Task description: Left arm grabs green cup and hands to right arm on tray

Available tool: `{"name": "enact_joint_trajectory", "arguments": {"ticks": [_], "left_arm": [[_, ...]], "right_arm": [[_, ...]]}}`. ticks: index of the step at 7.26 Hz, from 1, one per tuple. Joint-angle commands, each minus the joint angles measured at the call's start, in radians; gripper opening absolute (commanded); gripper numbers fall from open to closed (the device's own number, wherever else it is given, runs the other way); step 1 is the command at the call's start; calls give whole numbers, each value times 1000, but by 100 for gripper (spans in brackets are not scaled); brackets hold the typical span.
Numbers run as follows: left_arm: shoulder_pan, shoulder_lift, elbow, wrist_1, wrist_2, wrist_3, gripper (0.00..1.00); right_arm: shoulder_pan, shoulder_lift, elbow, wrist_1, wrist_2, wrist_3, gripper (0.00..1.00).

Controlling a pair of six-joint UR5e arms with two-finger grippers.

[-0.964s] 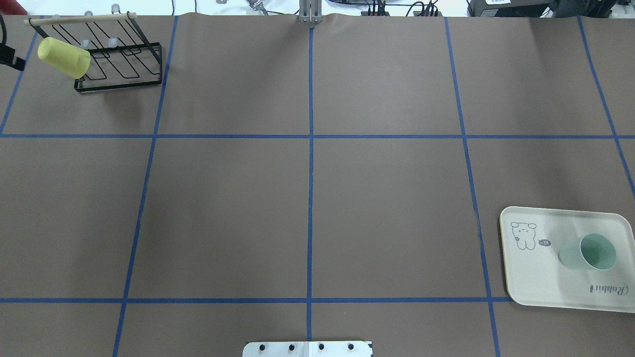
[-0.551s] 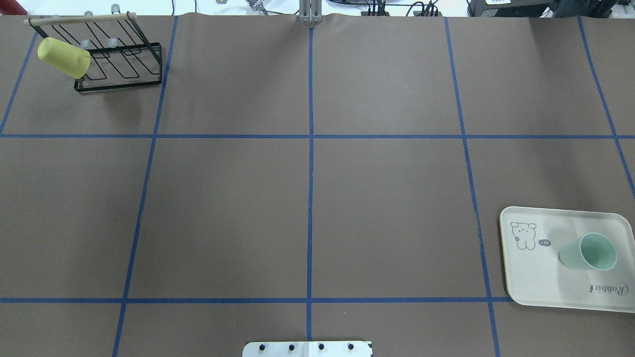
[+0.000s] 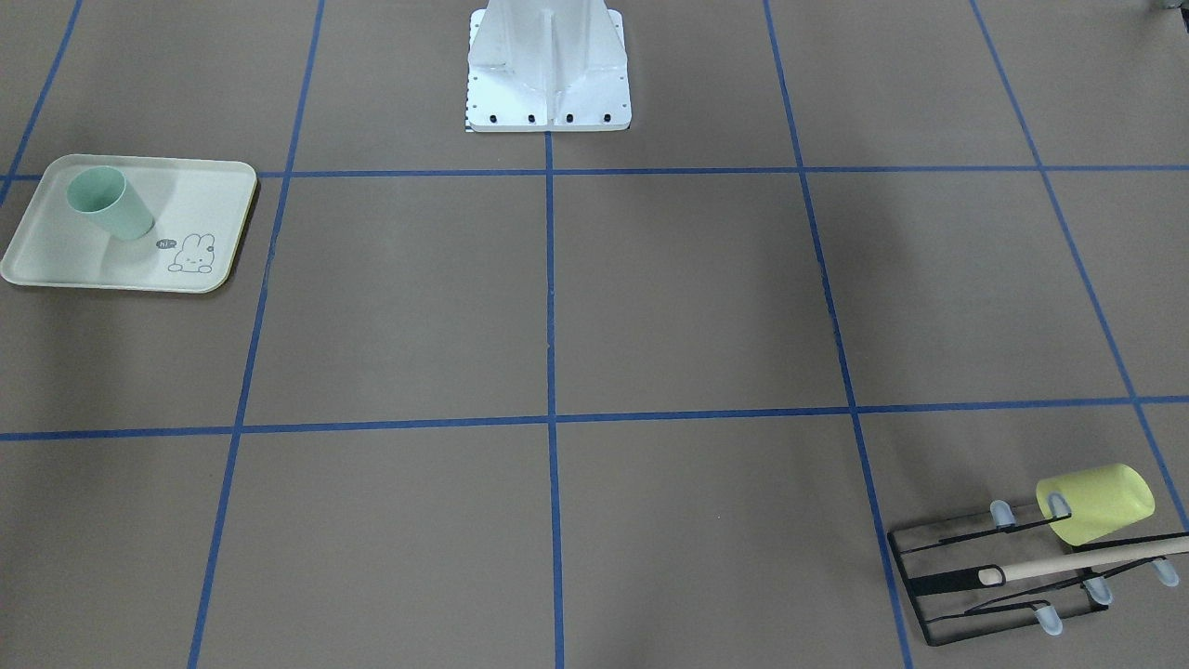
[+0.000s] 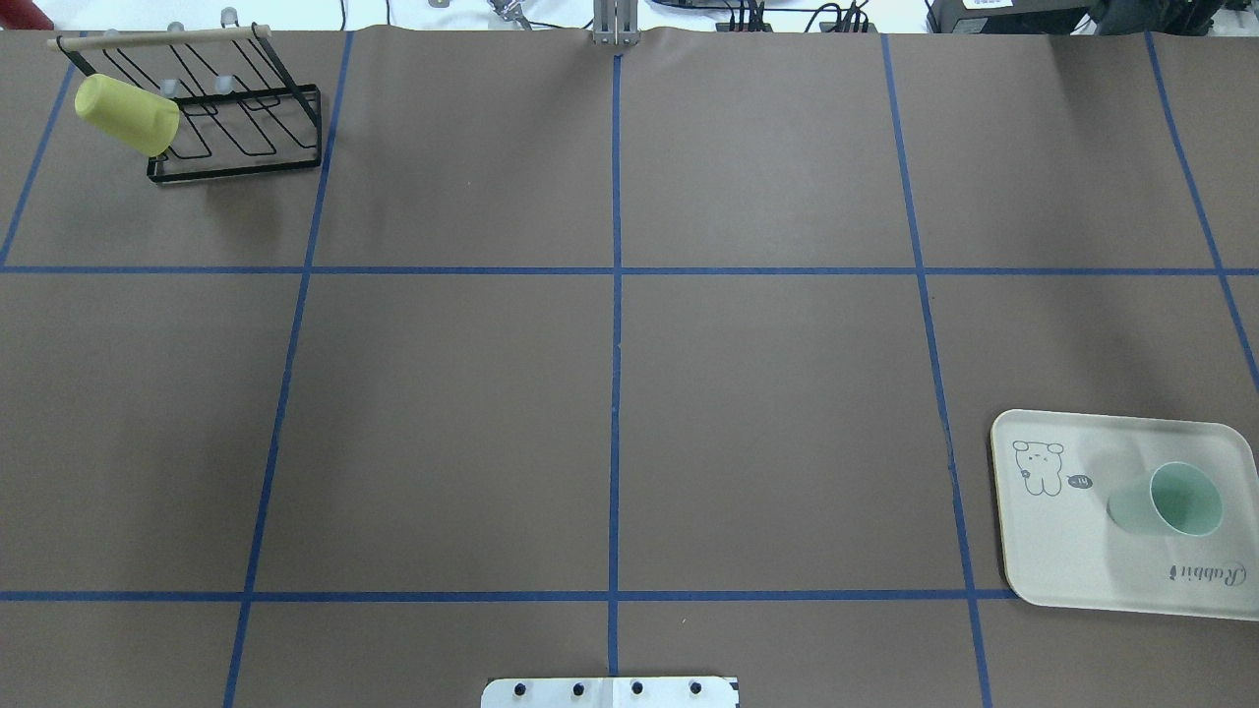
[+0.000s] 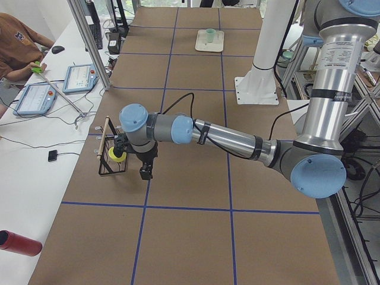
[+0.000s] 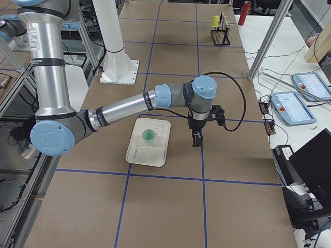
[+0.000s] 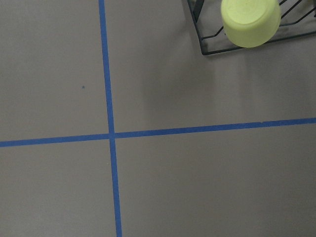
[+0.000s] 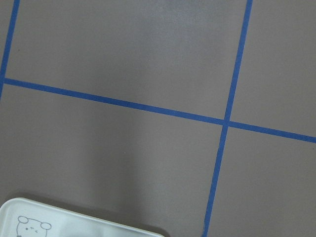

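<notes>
The green cup [image 4: 1166, 501] stands upright on the cream tray [image 4: 1062, 560] at the table's right near side, mouth up. It also shows in the front view [image 3: 110, 203] and the right side view [image 6: 149, 137]. No gripper holds it. My left gripper [image 5: 146, 171] shows only in the left side view, hanging beside the black rack; I cannot tell whether it is open. My right gripper [image 6: 196, 139] shows only in the right side view, above the table just beyond the tray [image 6: 142, 155]; I cannot tell its state. A tray corner [image 8: 49, 222] shows in the right wrist view.
A yellow-green cup [image 4: 128, 115] hangs on a black wire rack [image 4: 246, 128] at the far left corner; it also shows in the left wrist view [image 7: 251, 22]. The robot's white base [image 3: 548, 74] stands at the near middle edge. An operator sits beside the table [image 5: 18, 47].
A black part of the left arm at the left edge of the overhead view has gone out of that view. The green cup and the tray have not moved.
</notes>
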Motion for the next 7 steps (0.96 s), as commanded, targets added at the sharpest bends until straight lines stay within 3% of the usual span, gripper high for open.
{"name": "enact_joint_trajectory", "arguments": {"ticks": [1,3,7], "left_arm": [[-9,49,-1,-23,-12,28,100],[-9,121,-76,-25,-1,-21,100],[-9,209,-90,-111,-1,-24,100]], "right_arm": [[0,-23,1,2,1,6,100],[0,-77,17,4,-7,9,100],[-16,-138,44,18,-19,-3,100]]}}
